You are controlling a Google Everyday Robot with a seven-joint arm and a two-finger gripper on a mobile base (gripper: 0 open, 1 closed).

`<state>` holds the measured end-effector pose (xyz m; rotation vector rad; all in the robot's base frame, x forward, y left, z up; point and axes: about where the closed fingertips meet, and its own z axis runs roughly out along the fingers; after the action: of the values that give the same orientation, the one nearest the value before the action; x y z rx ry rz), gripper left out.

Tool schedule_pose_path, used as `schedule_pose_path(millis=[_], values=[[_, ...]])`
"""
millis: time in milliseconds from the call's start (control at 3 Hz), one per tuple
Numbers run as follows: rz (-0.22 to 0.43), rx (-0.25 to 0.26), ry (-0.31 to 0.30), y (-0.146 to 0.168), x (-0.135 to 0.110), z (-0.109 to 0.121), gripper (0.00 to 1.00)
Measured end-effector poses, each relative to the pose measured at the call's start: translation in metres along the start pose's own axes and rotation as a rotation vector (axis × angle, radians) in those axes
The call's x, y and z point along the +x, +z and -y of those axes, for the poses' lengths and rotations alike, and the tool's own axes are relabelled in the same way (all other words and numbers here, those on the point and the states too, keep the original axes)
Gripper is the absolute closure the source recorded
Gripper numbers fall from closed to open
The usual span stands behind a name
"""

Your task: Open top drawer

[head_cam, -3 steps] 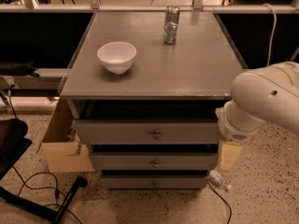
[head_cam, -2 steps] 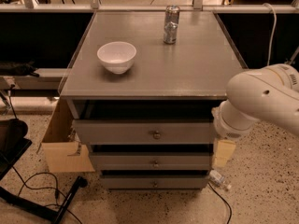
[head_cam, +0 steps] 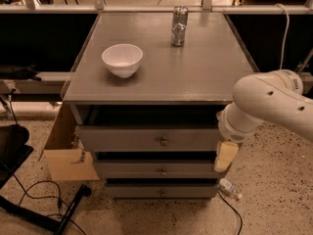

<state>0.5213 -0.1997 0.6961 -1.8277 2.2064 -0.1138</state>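
A speckled floor [head_cam: 274,180] lies under a grey cabinet [head_cam: 205,72]. At left, an open cardboard box [head_cam: 66,163] sits by a black stand [head_cam: 73,205]. A plastic bottle [head_cam: 230,188] lies at right. Dark benches [head_cam: 39,38] stand behind. The gripper [head_cam: 226,155] hangs at the cabinet's right front edge.

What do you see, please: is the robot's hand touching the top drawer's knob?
Apart. The camera view shows the hand at the top drawer's right end, with bare grey front between it and the knob.
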Motion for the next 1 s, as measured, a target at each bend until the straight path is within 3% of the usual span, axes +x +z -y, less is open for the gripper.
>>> schedule_pose_path(millis=[667, 1000], values=[[-0.003, -0.034, -0.019, 0.033, -0.011, 0.014, 0.0], [-0.013, -0.07, -0.031, 0.053, -0.014, 0.009, 0.24]])
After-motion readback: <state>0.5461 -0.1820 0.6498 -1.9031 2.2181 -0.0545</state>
